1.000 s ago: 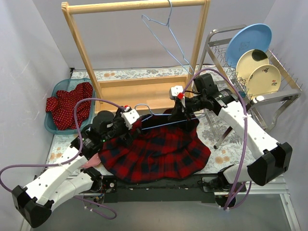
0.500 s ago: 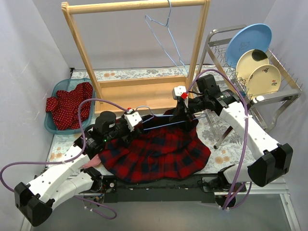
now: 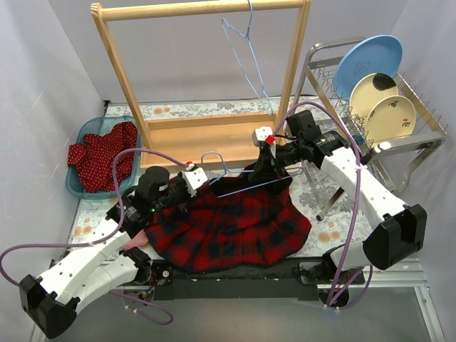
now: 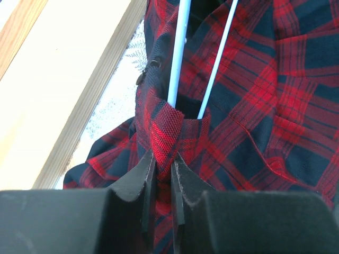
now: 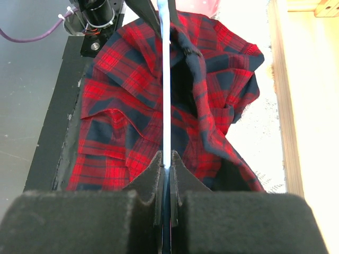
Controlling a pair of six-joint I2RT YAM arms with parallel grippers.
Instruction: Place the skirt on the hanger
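A red and navy plaid skirt (image 3: pixel 235 228) lies bunched on the table in front of the arms. A pale blue wire hanger (image 3: pixel 249 187) lies across its top edge, with its wires running into the waist opening (image 4: pixel 177 58). My left gripper (image 3: pixel 201 187) is at the skirt's left end. It is shut on a fold of the waistband (image 4: pixel 163 159), right where the hanger wires enter the cloth. My right gripper (image 3: pixel 267 160) is at the hanger's right end. It is shut on the hanger wire (image 5: pixel 166 157), which runs straight out over the skirt (image 5: pixel 116 106).
A wooden clothes rack (image 3: pixel 199 11) stands behind the skirt, with a second wire hanger (image 3: pixel 246 43) hooked on its bar. A teal basket (image 3: pixel 80 187) with a red dotted garment is at the left. A metal dish rack (image 3: pixel 342 78) with plates is at the right.
My left gripper has closed onto the skirt's waistband. The right gripper keeps its hold on the hanger. The hanger on the rack has turned a little.
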